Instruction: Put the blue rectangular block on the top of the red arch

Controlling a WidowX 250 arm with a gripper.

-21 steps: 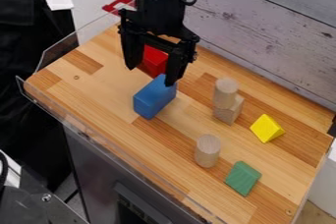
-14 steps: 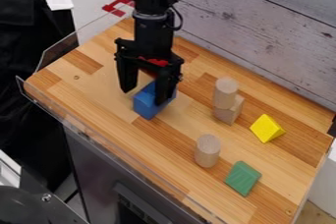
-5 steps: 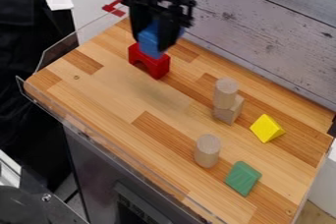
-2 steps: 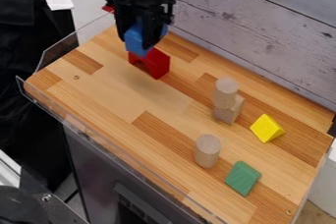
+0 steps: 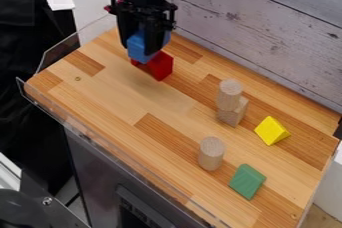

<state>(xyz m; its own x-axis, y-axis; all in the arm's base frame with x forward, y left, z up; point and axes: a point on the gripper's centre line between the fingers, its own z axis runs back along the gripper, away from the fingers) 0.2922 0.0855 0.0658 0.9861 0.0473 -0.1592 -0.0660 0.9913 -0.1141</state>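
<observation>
The black gripper (image 5: 140, 47) hangs over the upper left part of the wooden table, shut on the blue rectangular block (image 5: 138, 49). From this angle the block overlaps the upper left part of the red arch (image 5: 160, 67). Most of the arch's opening is hidden behind the block. Whether the block touches the arch or hangs just above it, I cannot tell.
A wooden cylinder (image 5: 229, 93) stands on a wooden block (image 5: 234, 114) right of centre. Further right lie a yellow triangular block (image 5: 272, 131) and a green block (image 5: 247, 181); another cylinder (image 5: 211, 153) stands nearer the front. A plank wall (image 5: 267, 27) rises behind.
The blue block was on the table in front of the arch; the gripper took hold of it and carried it up and back to the arch. Most recently, it has lowered slightly.
</observation>
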